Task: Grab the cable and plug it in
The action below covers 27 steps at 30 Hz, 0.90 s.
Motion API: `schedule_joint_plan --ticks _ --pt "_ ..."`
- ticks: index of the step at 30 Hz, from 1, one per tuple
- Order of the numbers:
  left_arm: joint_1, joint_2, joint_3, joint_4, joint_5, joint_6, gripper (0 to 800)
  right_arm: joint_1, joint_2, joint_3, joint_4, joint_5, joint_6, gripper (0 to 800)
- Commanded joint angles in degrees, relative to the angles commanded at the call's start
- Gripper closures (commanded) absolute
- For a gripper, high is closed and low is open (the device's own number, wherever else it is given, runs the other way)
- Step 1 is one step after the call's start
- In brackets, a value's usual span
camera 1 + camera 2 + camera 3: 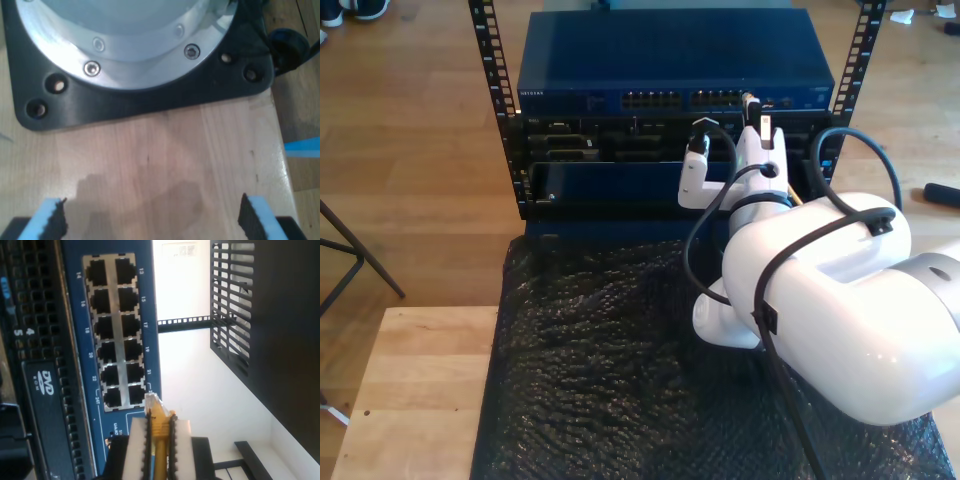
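My second gripper (160, 421) is shut on the yellow cable (159, 440), pinching it just behind its clear plug (152, 401). The plug's tip sits at the corner of the blue switch's port block (112, 330), beside the ports marked 23 and 24; I cannot tell whether it has entered one. In the exterior view this gripper (753, 105) reaches up to the switch (580, 97) at the ports towards the exterior view's right. My first gripper (150, 220) is open over bare wood, with nothing between its fingers.
The switch tops a rack (500, 120) with a DVD drive (47, 380) beside the ports. A black bubble sheet (600, 350) covers the table (420, 380) before the rack. An arm's black base plate (150, 100) lies ahead of my first gripper.
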<state>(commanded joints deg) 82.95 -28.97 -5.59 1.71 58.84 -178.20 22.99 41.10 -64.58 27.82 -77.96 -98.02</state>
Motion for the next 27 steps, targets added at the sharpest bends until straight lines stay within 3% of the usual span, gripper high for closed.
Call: schedule_joint_plan --ticks 27 --pt "0.0 0.0 0.0 0.0 0.0 0.0 0 -0.5 1.8 -1.5 -0.3 -0.1 -1.1 800"
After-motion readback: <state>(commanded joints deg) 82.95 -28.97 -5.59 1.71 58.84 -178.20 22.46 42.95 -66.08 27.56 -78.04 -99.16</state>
